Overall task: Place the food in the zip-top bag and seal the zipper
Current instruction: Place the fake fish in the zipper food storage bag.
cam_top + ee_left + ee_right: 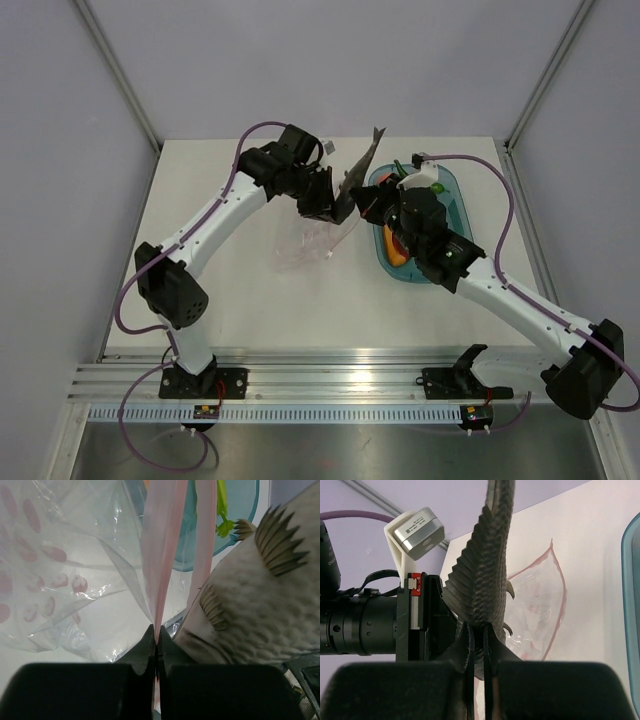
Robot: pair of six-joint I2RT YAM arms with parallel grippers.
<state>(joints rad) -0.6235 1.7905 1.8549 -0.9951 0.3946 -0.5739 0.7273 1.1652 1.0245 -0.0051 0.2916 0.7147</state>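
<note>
left fingers (141, 652) clamped on the zipper (159, 555) of the zip-top bag (305, 243), which hangs to the desk (250, 300); right fingers (506, 652) clamped on a toy fish (480, 580) beside its mouth. likely fault: fish snags the limp lip, dragging the bag free.

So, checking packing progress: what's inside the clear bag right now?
Through the zip-top bag only its red printed spots show, no food. The fish toy hides the part beside the left gripper, so that corner cannot be checked.
</note>
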